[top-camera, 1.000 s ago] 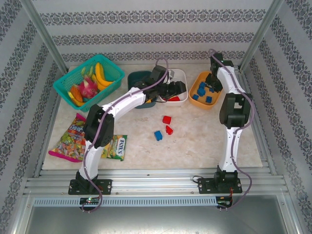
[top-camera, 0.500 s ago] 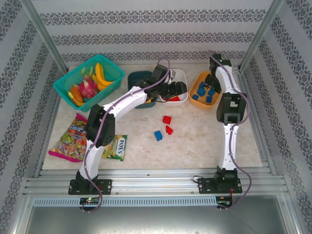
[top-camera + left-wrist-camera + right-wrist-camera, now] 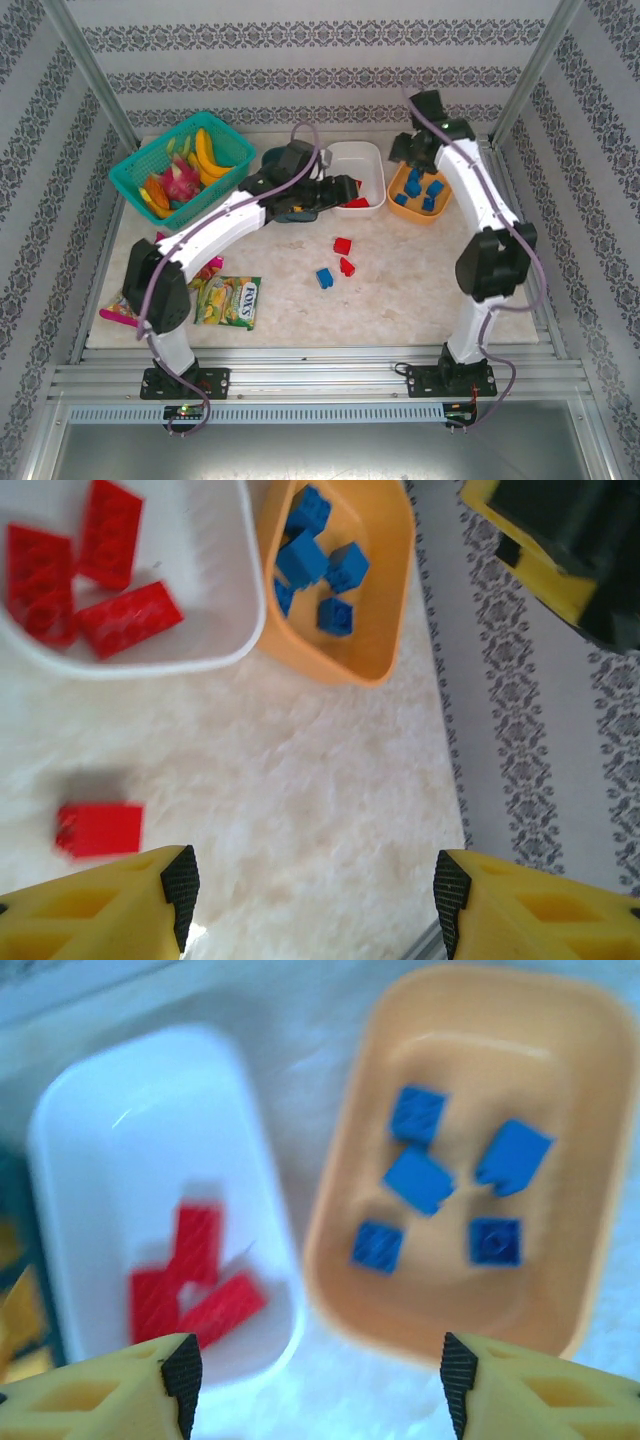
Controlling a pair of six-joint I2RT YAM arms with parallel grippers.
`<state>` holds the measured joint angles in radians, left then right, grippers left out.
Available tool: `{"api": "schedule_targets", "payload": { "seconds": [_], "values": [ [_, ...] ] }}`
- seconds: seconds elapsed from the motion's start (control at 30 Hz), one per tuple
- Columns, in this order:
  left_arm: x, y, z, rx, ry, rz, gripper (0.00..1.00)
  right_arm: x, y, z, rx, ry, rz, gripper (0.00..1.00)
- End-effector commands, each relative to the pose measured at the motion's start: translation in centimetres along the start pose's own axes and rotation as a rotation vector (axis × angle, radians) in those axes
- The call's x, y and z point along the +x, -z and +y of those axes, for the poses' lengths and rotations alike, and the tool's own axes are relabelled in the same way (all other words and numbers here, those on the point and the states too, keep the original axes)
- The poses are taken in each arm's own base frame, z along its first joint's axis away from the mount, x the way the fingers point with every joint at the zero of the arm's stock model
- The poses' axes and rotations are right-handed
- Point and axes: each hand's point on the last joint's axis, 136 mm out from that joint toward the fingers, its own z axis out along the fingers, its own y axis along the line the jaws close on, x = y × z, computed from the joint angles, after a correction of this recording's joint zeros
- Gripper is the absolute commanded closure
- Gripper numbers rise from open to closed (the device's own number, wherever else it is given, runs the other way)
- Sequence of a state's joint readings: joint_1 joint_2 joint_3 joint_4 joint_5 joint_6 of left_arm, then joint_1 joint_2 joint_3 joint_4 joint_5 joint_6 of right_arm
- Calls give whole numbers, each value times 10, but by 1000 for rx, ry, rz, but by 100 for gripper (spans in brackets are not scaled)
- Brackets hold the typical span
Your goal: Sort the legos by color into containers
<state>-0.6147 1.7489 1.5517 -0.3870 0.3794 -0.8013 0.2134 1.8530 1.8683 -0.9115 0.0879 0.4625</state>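
While my right gripper hangs spread and empty above the orange tub, the drop step appears complete; next, I reach back in front of it for the loose blue brick.

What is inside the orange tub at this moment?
Five blue legos lie inside the orange tub, no other colour among them. Its near corner is covered by one of the yellow fingers in the right wrist view, so that part cannot be seen.
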Motion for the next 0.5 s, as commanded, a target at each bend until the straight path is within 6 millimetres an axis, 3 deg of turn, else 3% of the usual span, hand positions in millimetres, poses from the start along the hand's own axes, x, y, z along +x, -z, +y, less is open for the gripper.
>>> {"api": "schedule_targets", "payload": {
  "seconds": [0.0,0.1,0.23,0.3,0.47],
  "values": [
    [16,25,33,-90,-4,-12,34,51,8,39,-101,186,24,29],
    [37,44,58,-137,19,-17,33,110,12,61,-166,297,100,25],
    [63,61,85,-181,56,-21,33,176,2,70,-190,342,235,21],
    [76,66,97,-195,81,-19,33,198,-6,76,-217,367,288,16],
    [95,75,116,-224,112,-15,33,229,-41,80,-199,493,427,15]
  ]
}}
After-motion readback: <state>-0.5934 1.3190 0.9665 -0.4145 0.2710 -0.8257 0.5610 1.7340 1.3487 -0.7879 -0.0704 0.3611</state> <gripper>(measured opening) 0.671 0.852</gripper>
